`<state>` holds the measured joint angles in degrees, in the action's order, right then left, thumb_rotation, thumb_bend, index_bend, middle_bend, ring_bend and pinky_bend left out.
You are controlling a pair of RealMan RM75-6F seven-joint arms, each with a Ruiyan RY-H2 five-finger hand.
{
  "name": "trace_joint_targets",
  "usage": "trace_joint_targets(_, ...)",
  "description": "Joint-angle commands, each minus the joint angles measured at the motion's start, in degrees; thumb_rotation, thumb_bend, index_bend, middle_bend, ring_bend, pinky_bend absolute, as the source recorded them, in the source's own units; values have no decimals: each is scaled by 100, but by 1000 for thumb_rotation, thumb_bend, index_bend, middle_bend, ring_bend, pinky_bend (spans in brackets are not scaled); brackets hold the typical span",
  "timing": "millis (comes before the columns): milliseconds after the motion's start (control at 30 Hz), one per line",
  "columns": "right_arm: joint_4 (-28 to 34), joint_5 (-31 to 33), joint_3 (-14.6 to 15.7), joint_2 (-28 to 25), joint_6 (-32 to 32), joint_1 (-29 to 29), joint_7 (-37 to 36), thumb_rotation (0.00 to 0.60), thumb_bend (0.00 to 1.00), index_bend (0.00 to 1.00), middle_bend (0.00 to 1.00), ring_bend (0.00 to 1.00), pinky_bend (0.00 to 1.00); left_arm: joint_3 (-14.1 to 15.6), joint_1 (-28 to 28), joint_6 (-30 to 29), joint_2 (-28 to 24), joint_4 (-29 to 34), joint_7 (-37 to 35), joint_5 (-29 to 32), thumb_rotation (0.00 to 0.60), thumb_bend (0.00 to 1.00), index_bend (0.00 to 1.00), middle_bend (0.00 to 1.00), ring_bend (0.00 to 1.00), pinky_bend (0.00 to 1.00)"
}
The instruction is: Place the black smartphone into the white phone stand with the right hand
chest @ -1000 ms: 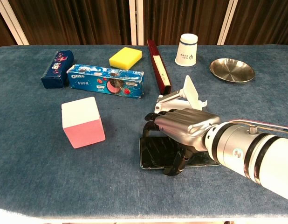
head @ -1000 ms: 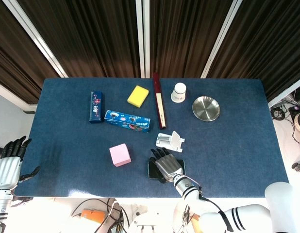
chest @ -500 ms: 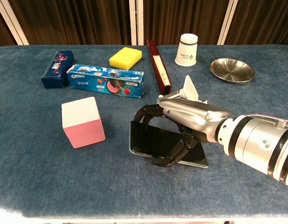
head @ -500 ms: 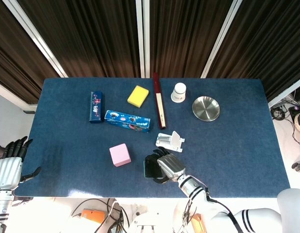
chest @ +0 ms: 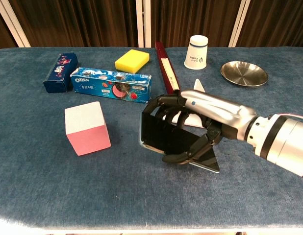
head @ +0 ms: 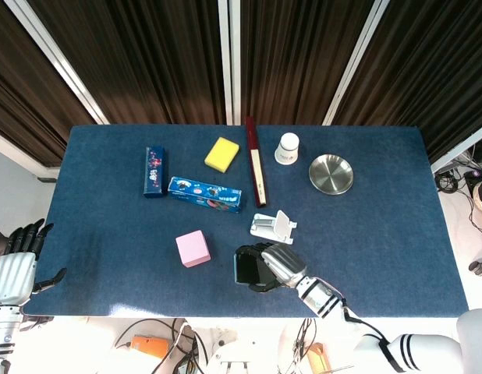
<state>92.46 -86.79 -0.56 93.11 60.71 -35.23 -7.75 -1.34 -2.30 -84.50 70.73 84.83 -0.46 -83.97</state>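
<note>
Phone gripped in the right hand, tilted up off the table, just at 7 o'clock of the stand. Pink cube off at 9 o'clock of the phone. Left hand way out past the table's 8 o'clock corner, fingers spread, holding nothing.

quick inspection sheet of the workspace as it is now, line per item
surface: blue cloth table.
job's things: black smartphone tilted, lifted in right robot hand; white phone stand vacant, just beyond it.
clutter: pink cube, Oreo box, blue box, yellow sponge, dark red long box, paper cup, metal dish.
robot hands: right holds smartphone; left robot hand open, off table edge.
cables: some below the front edge, some at right on floor.
surroundings: dark curtains.
</note>
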Motion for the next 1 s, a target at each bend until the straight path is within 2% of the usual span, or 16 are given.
trace_joint_targets(33,91,-269,-14,-202,360,136,-248,600,403,602,459,388,526,-6,-7,-2,-10,18,13,-6,600,140,86,26,0,0)
trace_joint_targets(233,285,-465,-149,-527,1136,456,-560,600,403,600,459,386,526,-15,-41,41,-26,40,50,-4,600,140,85,27,0,0)
trace_joint_targets(333,154,-327,-370,-563,1471,605,-957,600,403,594,459,378,526,-18,-71,78,-13,38,59,-10,600,140,85,27,0,0)
trace_joint_targets(467,-220,-179,-631,-446,1559,593,-1615,600,403,589,459,374,525,-22,-103,123,5,44,73,-6,600,140,86,26,0,0)
trace_joint_targets(533,-644,-153,-776,-233,1560,513,-2076,600,403,583,459,372,523,-16,-114,135,16,53,85,-14,600,140,86,26,0,0)
trace_joint_targets(667,-1508,-294,-854,212,1573,342,-2903,600,403,570,459,362,513,-11,-101,135,9,72,109,15,600,140,85,26,0,0)
trace_joint_targets(867,-2830,-548,-866,854,1801,140,-4078,600,403,563,459,357,505,-1,-66,120,-32,100,124,63,600,140,85,27,0,0)
trace_joint_targets(1000,-3493,-652,-823,1156,1826,-9,-4553,600,403,554,459,347,484,-4,-66,122,-49,127,145,72,600,140,86,26,0,0)
